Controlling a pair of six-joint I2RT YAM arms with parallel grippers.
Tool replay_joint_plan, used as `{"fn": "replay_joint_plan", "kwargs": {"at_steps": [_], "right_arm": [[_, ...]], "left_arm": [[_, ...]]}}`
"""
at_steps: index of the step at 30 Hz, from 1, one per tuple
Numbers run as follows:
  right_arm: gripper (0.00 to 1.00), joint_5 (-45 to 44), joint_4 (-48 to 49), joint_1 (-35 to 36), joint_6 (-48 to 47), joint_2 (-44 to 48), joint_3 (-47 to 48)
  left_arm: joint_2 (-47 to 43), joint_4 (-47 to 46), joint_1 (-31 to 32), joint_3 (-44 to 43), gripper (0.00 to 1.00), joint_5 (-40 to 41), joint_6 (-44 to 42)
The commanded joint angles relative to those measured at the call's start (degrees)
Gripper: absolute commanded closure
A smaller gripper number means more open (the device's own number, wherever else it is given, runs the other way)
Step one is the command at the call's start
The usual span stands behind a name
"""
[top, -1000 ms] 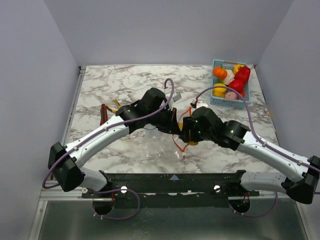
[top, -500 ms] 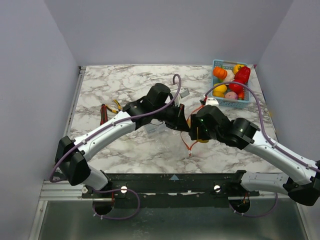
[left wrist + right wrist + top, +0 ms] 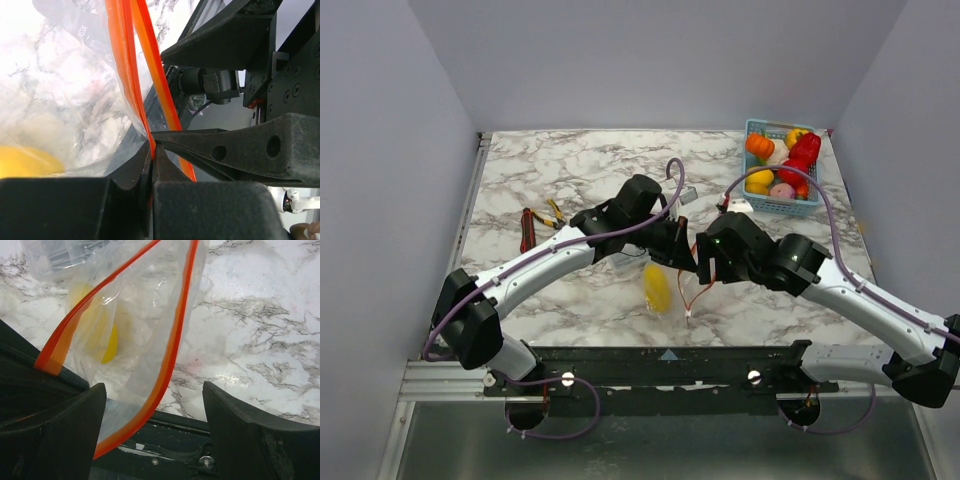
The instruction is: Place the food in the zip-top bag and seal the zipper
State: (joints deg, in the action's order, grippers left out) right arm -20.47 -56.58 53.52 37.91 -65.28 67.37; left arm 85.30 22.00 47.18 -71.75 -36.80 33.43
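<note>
The clear zip-top bag (image 3: 665, 285) hangs from my left gripper (image 3: 686, 257), which is shut on its red-orange zipper (image 3: 150, 142) at the mouth edge. A yellow toy food (image 3: 658, 289) lies inside the bag; it also shows in the right wrist view (image 3: 109, 342) and in the left wrist view (image 3: 25, 161). My right gripper (image 3: 706, 268) is open just right of the bag's mouth. In its wrist view the gripper (image 3: 155, 407) is empty, and one zipper strip (image 3: 172, 362) runs down between its fingers without being held.
A blue mesh basket (image 3: 752, 196) at the back right holds several more toy foods (image 3: 790, 165). Red- and yellow-handled tools (image 3: 532, 226) lie at the left. A rigid clear box (image 3: 55, 257) sits behind the bag.
The yellow food has left my right gripper and dropped into the bag, now lower left of both grippers. My right gripper has opened. Both arms shifted slightly right.
</note>
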Motion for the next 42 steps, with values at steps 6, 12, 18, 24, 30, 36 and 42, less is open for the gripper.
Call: {"fn": "replay_joint_plan", "kwargs": {"at_steps": [6,12,18,24,30,36,42], "right_arm": [[0.28,0.25,7.45,0.41,6.68,5.25,0.71],[0.43,5.86,19.03,0.36,12.23,10.54,-9.13],[0.49,1.69,17.49,0.38,12.97,9.69,-8.55],[0.99,-4.65,12.43,0.38,12.98,10.17,-7.09],[1.0,-10.9,5.37,0.38,13.6,9.4,-5.79],[0.91,0.81,17.49,0.38,9.34,10.58,-7.99],[0.51,-2.2,12.58,0.4,6.88,6.57,-1.16]], "left_arm": [[-0.28,1.38,1.16,-0.65,1.0,1.25,-1.41],[-0.44,1.74,1.16,-0.83,1.0,1.39,-1.35],[-0.96,2.31,1.16,-0.88,1.0,2.32,-1.79],[-3.69,3.75,0.58,-0.04,1.0,8.95,-1.47],[-7.6,2.51,-1.5,2.04,1.0,13.18,-0.25],[-7.72,2.1,-1.73,2.17,1.0,12.23,-0.44],[-6.84,1.65,-1.74,2.4,1.0,10.64,0.33]]}}
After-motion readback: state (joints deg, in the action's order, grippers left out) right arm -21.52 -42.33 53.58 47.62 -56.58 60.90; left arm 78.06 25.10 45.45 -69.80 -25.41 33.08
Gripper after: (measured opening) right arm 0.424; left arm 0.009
